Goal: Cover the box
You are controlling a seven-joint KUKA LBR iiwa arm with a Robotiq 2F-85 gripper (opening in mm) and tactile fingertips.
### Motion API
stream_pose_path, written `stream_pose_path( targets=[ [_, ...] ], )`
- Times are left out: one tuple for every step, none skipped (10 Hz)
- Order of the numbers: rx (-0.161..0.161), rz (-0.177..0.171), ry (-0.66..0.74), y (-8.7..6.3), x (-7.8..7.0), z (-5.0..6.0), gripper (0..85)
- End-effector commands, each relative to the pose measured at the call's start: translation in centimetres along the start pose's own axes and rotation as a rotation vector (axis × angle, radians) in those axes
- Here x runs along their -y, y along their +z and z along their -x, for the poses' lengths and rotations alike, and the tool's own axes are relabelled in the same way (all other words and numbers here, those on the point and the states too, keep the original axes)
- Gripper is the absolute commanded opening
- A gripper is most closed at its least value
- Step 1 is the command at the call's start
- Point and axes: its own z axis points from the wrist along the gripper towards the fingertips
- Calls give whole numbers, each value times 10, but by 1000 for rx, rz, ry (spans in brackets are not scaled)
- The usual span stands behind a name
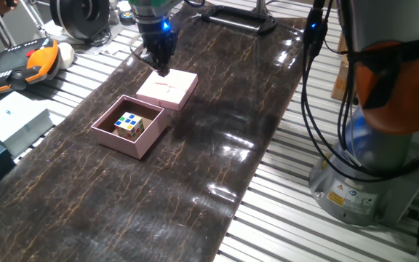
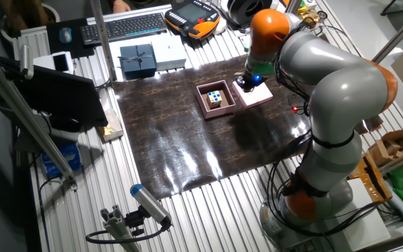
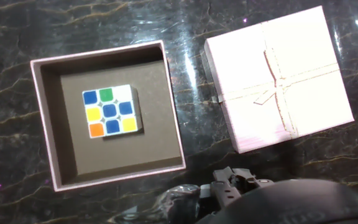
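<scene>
The box [image 1: 142,144] is a small pale-pink square with a dark brown lining, standing open on the dark mat; it also shows in the other fixed view [image 2: 204,104] and at the left of the hand view [image 3: 42,124]. A multicoloured cube [image 1: 129,125] [image 3: 109,111] lies inside it. The flat pink lid [image 1: 169,89] [image 3: 278,81] with a thin bow mark lies on the mat just beside the box. My gripper [image 1: 161,70] hangs over the lid's far edge, its fingers tapering to one tip, shut on nothing. In the hand view only its dark body [image 3: 232,183] shows at the bottom edge.
An orange and black pendant [image 1: 20,62] and a white flat box [image 1: 13,116] lie left of the mat. A dark blue gift box [image 2: 137,59] and a keyboard [image 2: 128,26] are at the table's far side. The arm's base [image 1: 369,167] and hanging cables [image 1: 308,87] stand to the right.
</scene>
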Motion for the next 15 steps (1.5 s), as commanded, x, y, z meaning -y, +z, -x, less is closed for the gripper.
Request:
stream_pose_path(
  targets=[
    [-2,5,1,0,0,0,7],
    [8,2,-1,-1,2,0,7],
    [11,1,-5,2,6,3,7],
    [16,11,-16,8,13,6,7],
    [19,21,-37,14,24,9,7],
    [17,26,-60,20,37,12,7],
    [14,29,-65,24,44,11,7],
    [15,4,-71,25,47,10,7],
    [12,-21,-101,27,53,10,7],
    [-3,5,-116,33,63,9,7],
    [-3,24,-127,41,67,9,7],
    [-2,27,-128,47,68,11,7],
    [-2,27,-130,50,68,15,7],
    [-5,28,-139,52,67,21,7],
    [-5,28,-141,53,68,24,7]
  ],
)
